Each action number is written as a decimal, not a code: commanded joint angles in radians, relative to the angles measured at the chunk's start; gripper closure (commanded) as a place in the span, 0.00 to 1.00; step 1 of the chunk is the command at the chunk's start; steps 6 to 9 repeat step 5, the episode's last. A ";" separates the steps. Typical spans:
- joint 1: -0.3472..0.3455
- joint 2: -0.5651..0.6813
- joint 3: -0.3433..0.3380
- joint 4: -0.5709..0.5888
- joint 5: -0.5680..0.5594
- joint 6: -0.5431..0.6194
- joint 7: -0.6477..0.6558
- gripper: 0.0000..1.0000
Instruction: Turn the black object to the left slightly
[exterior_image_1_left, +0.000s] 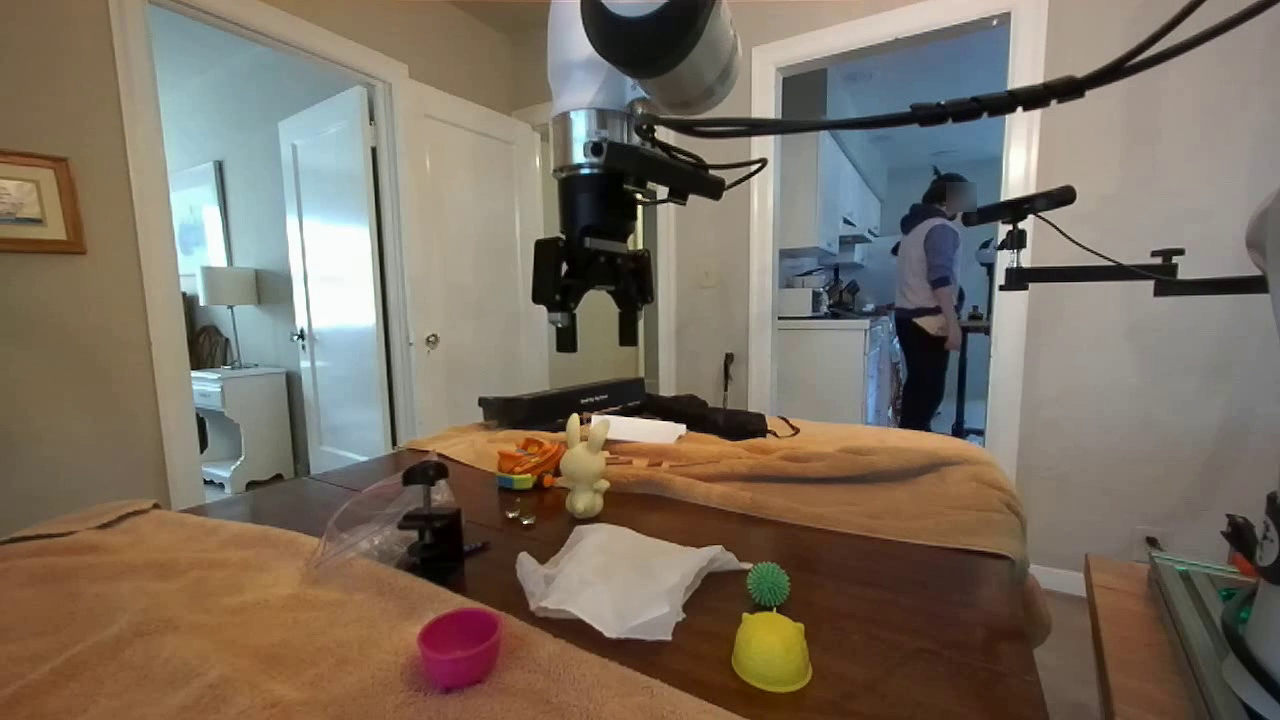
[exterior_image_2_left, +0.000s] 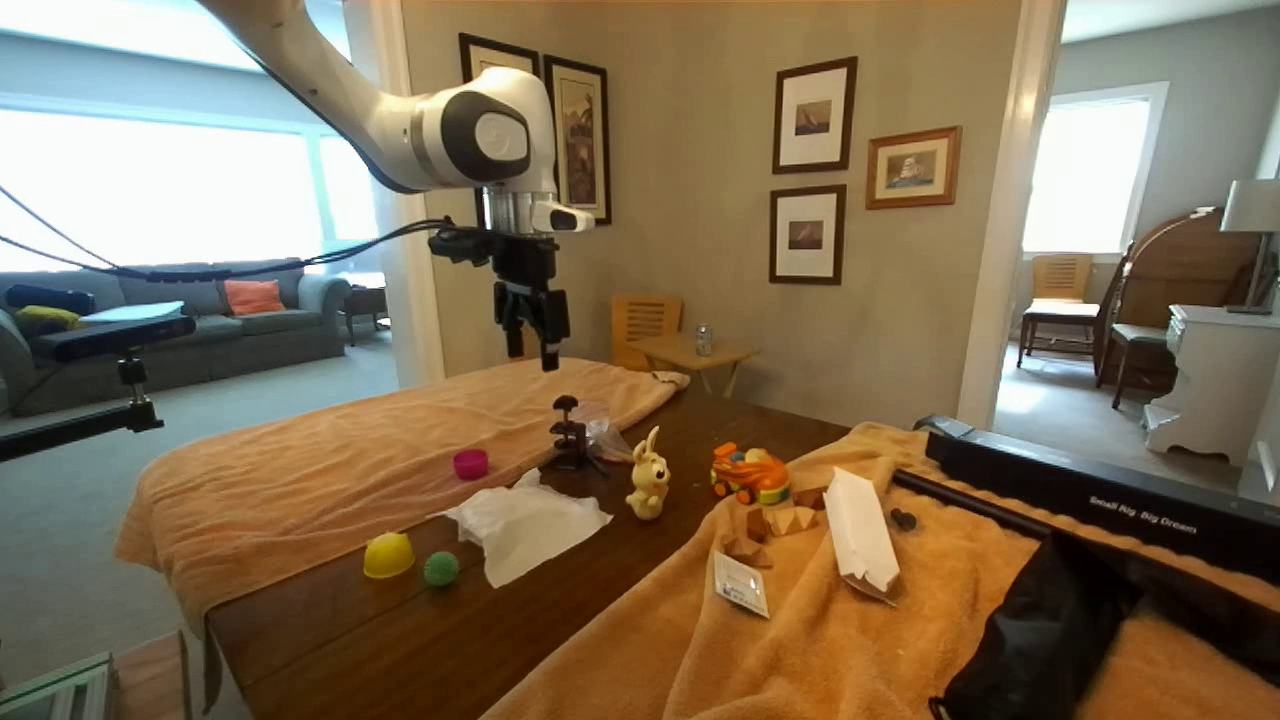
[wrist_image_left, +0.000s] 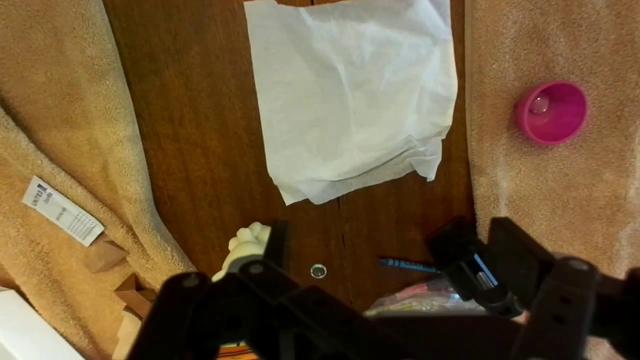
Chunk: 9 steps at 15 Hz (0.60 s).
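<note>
Left of the paper (exterior_image_1_left: 622, 580) in an exterior view, black object (exterior_image_1_left: 436, 530) looks stiff, hefty, best gripped at its lower body; hand (exterior_image_1_left: 597, 334) spread, empty.

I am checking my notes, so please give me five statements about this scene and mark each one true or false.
1. The gripper is above the table. True.
2. The gripper is shut. False: it is open and holds nothing.
3. The black clamp stands apart from the gripper. True.
4. The pink cup stands on a towel. True.
5. The black clamp is inside the pink cup. False: it stands outside, near a plastic bag.
</note>
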<state>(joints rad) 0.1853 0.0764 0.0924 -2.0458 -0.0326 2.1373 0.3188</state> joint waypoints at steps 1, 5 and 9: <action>-0.012 -0.009 0.012 -0.015 -0.025 0.008 -0.011 0.00; -0.012 0.000 0.013 -0.003 -0.006 -0.002 0.000 0.00; -0.012 0.000 0.013 -0.003 -0.006 -0.002 0.000 0.00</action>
